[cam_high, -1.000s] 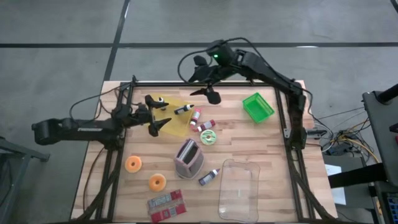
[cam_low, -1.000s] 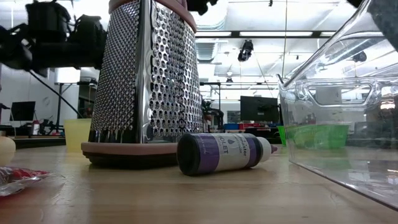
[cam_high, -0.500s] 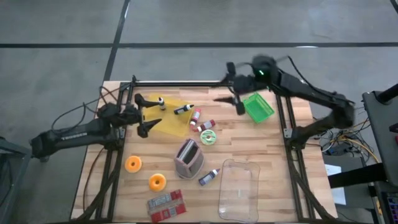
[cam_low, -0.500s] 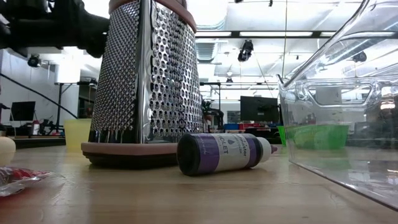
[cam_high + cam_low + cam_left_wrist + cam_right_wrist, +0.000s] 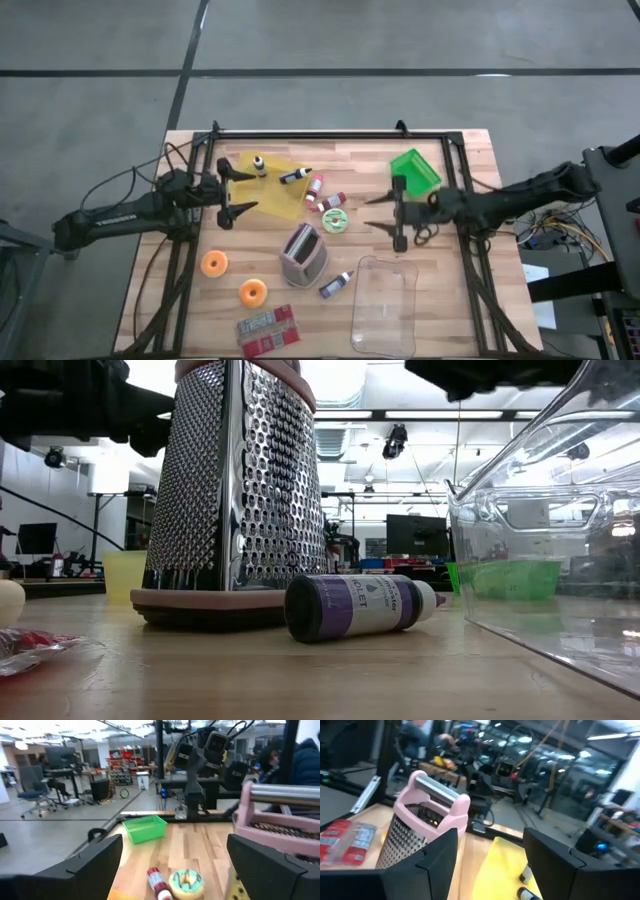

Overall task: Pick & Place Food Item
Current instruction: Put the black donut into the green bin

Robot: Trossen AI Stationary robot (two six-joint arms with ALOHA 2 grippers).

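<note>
A green-frosted donut (image 5: pixel 335 222) lies on the table mid-way, and it also shows in the left wrist view (image 5: pixel 185 882). Two orange donuts (image 5: pixel 214 263) (image 5: pixel 252 292) and a red packet (image 5: pixel 267 330) lie at the near left. My left gripper (image 5: pixel 232 192) is open and empty at the left edge of a yellow sheet (image 5: pixel 278 190), pointing right. My right gripper (image 5: pixel 397 212) is open and empty just right of the green donut, pointing left, below a green basket (image 5: pixel 414 172).
A pink-handled grater (image 5: pixel 302 255) stands mid-table. A clear plastic tub (image 5: pixel 385 300) sits at the near right. Small bottles lie on the yellow sheet and beside it (image 5: pixel 315 188), and a purple one (image 5: pixel 336 285) lies near the grater. A black frame (image 5: pixel 330 134) runs around the table.
My right gripper has swung from the far edge above the yellow sheet toward the table's right and near side, and has turned until it points left beside the green donut. My left gripper has drawn back a little toward the left edge. No object has moved.
</note>
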